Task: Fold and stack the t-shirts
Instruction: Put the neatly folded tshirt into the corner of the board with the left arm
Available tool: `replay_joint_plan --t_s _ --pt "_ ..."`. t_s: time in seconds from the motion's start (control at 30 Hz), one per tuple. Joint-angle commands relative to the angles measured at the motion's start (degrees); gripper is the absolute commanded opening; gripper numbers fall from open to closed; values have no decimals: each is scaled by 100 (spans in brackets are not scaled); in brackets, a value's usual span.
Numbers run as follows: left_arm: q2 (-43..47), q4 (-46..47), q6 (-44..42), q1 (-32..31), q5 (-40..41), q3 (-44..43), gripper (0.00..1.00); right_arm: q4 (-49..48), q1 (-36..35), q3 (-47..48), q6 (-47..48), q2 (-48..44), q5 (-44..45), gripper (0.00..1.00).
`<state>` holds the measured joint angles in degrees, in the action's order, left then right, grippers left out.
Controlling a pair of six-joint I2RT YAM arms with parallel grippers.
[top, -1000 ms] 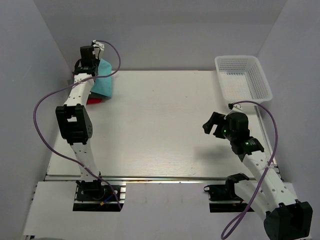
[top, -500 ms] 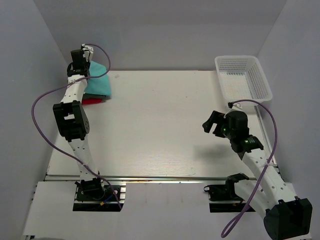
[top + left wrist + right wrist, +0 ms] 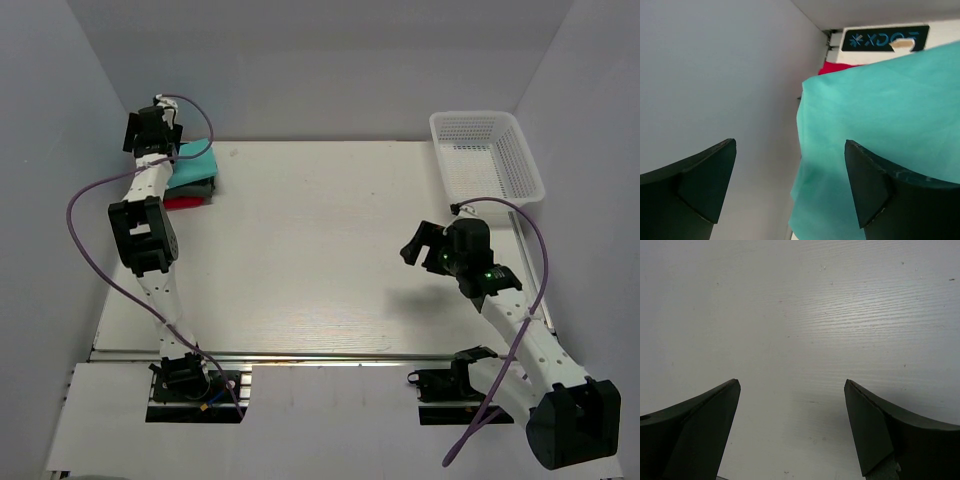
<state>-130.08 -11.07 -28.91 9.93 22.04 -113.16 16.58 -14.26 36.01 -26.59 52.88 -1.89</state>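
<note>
Three folded t-shirts lie stacked in the table's far left corner: the teal one on top, a dark grey-green one under it, a red one at the bottom. My left gripper hangs open above the stack's back left edge, close to the wall. In the left wrist view the teal t-shirt fills the right side below the spread fingers, apart from them, and a bit of the red t-shirt peeks out. My right gripper stands open over bare table, holding nothing.
A white mesh basket stands at the far right corner. The side wall is right beside the left gripper. A purple cable loops from the left arm.
The left gripper has opened and let go of the teal t-shirt, which now lies flat on the stack. That gripper has drawn back left toward the wall. The right arm barely moved.
</note>
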Motion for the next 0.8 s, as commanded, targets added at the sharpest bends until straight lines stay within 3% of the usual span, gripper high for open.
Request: replay_joint_plan --t_s 0.0,0.33,0.47,0.6,0.77 --pt "263 325 227 26 327 -224 99 -137 11 249 -48 -24 -145 90" --pt "1045 -229 1009 -140 -955 189 99 -120 2 -32 -48 -726 -198 90" --pt "977 -650 1519 -141 -1876 50 99 -85 2 -129 -22 -876 -206 90" --pt "791 -1230 1756 -141 -2266 -145 99 -32 2 -147 13 -885 -171 90" --pt "1072 -1029 1985 -18 -2503 619 99 21 2 -112 163 -832 -163 90"
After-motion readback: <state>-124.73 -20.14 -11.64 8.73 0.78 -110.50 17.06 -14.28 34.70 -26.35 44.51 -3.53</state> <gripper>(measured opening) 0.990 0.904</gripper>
